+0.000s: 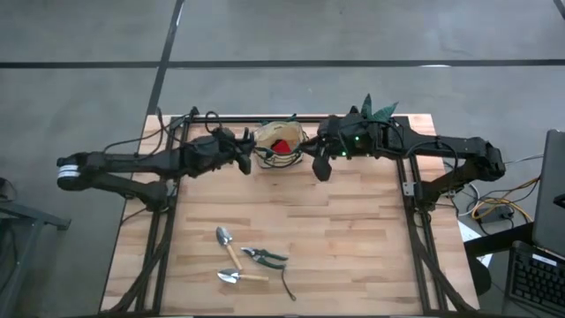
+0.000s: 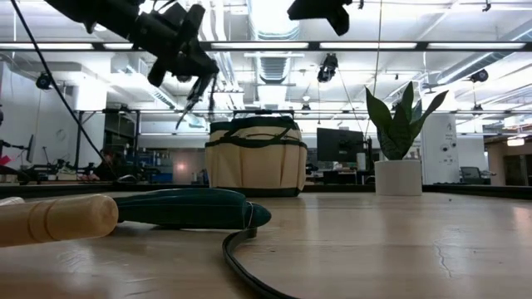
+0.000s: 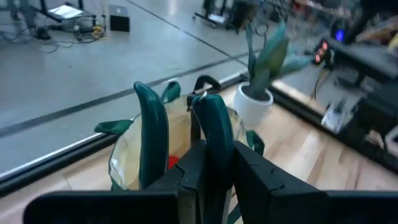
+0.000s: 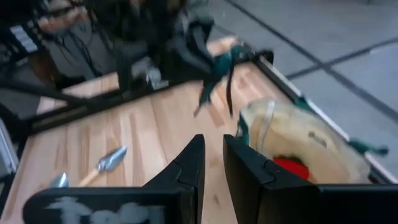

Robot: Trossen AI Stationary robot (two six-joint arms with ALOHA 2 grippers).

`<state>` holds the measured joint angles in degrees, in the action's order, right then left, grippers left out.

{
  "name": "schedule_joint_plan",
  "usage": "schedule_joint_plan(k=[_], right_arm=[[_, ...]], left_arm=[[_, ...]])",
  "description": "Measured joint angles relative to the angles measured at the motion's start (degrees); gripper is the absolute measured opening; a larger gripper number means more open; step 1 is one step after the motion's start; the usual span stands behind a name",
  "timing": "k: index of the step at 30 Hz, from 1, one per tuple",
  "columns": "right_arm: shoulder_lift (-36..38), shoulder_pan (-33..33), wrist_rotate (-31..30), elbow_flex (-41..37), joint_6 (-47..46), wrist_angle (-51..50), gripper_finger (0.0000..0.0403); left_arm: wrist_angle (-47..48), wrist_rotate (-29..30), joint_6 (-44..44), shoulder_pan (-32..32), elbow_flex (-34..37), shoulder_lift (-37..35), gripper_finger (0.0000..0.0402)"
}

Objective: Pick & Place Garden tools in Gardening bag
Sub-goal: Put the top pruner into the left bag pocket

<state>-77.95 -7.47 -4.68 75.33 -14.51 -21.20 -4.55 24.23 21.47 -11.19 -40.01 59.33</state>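
Left gripper (image 1: 248, 152) up in air just left of gardening bag (image 1: 281, 144), clamped on green-handled shears (image 3: 186, 134) (handles stick out past fingers). Right gripper (image 1: 321, 168) hovers right of bag, fingers nearly together, nothing between them. Red glove thing (image 4: 291, 167) already inside bag. Two trowels (image 1: 230, 262) and pruners (image 1: 263, 256) lying near table's front edge.
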Motion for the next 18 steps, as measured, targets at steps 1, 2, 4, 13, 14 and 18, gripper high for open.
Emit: schedule_joint_plan(k=[1, 2, 4, 13, 14, 18], right_arm=[[0.0, -0.19, -0.01, 0.0, 0.38, 1.16, 0.0052], [0.0, -0.25, -0.01, 0.0, 0.41, 2.32, 0.0052], [0.0, -0.43, -0.03, 0.0, 0.49, 4.51, 0.0052], [0.0, -0.45, -1.36, 0.0, 1.45, 7.31, 0.0052], [0.0, -0.45, -1.36, 0.0, 1.45, 7.37, 0.0052], [0.0, -0.41, -1.36, 0.0, 1.45, 8.22, 0.0052]], left_arm=[[-0.68, -0.57, -0.97, -0.48, 0.24, 0.25, 0.0063], [-1.65, -1.26, -1.87, -0.98, 0.62, 0.37, 0.0063], [-5.62, -2.58, -3.27, -1.91, 1.75, 0.37, 0.0063], [-27.51, -7.17, -4.97, -5.39, 10.87, 0.35, 0.0063], [-28.91, -7.19, -5.09, -5.67, 12.16, 0.37, 0.0063], [-40.94, -6.73, -4.87, -7.5, 16.91, 0.38, 0.0063]])
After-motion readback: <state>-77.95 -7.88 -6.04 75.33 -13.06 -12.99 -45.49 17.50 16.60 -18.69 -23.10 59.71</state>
